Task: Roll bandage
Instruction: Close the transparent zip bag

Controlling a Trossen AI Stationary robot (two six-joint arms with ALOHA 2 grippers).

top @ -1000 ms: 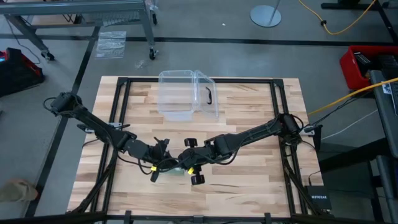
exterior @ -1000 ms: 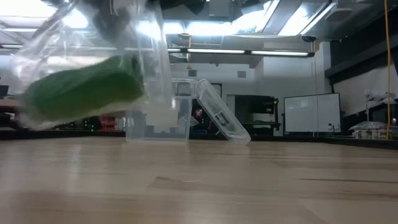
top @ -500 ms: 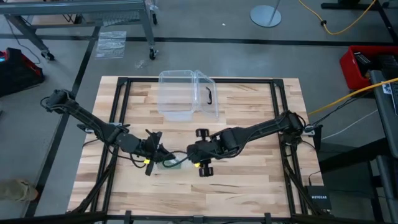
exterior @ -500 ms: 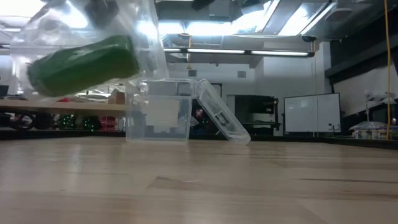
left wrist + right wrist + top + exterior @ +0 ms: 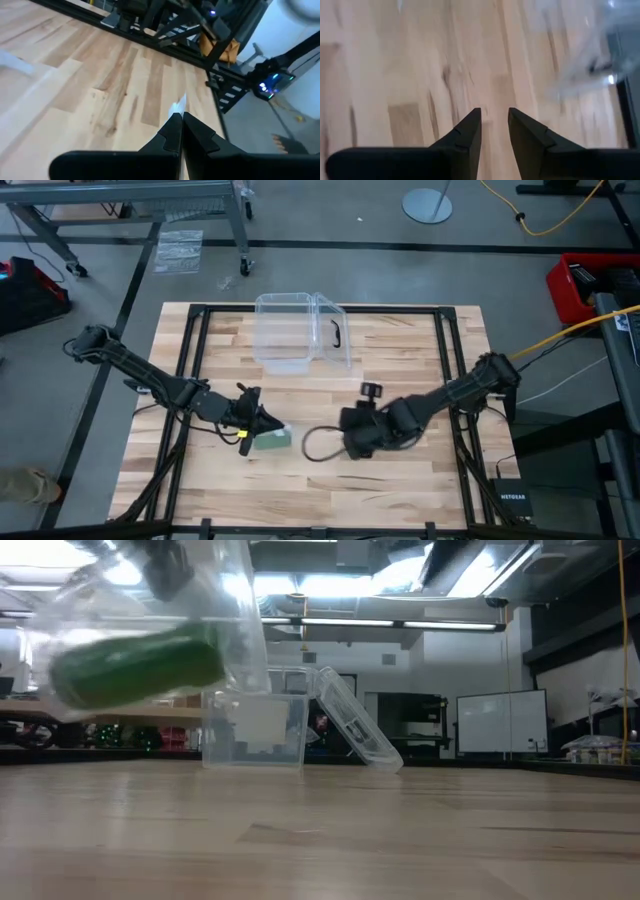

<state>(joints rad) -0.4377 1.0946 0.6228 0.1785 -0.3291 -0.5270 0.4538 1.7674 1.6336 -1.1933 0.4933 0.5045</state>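
Note:
The green bandage (image 5: 135,668) is a stubby roll inside a crinkly clear plastic wrapper (image 5: 235,620), held up off the table. In the high view the bandage (image 5: 272,442) shows just near of my left gripper (image 5: 268,426), left of the table's middle. My left gripper (image 5: 178,116) is shut on the wrapper. My right gripper (image 5: 494,117) is open and empty over bare wood. In the high view it (image 5: 350,442) stands right of the packet, well apart from it. My left gripper pinches a bit of the clear wrapper's edge (image 5: 178,105) between its shut fingertips. The wrapper hangs below the fingers with the bandage roll inside it, lying nearly level. The whole packet is clear of the table top.
A clear plastic box (image 5: 290,330) with a black handle (image 5: 336,333) stands at the far middle of the table, its lid (image 5: 355,730) open and leaning out to one side. Black frame rails (image 5: 195,360) run along the table's edges. A black cable loop (image 5: 315,445) lies by my right arm.
My right gripper has drawn away from the wrapper toward the table's right edge and now stands apart from it. My left gripper has stayed about where it was and keeps the packet lifted. The roll has swung a little and now lies closer to level.

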